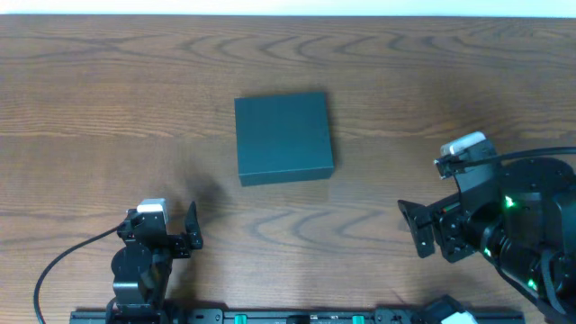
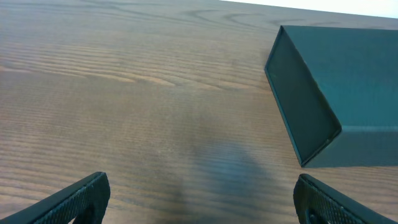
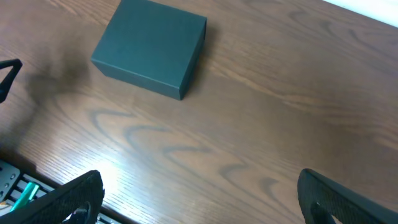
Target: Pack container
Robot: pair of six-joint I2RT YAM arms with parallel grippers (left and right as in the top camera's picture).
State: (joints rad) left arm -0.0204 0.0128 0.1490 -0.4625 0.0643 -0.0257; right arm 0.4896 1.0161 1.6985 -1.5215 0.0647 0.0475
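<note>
The container (image 1: 283,138) is a dark teal-green square box standing shut at the middle of the wooden table. It also shows at the upper right of the left wrist view (image 2: 336,93) and at the upper left of the right wrist view (image 3: 149,46). My left gripper (image 1: 180,231) is open and empty at the front left, well short of the box; its fingers frame bare wood (image 2: 199,199). My right gripper (image 1: 416,228) is open and empty at the front right, apart from the box (image 3: 199,199). No snack packets are in view.
The wooden table (image 1: 108,108) runs to a pale back edge (image 1: 288,9). A black rail with green parts (image 1: 270,317) lies along the front edge and shows at the lower left of the right wrist view (image 3: 15,186).
</note>
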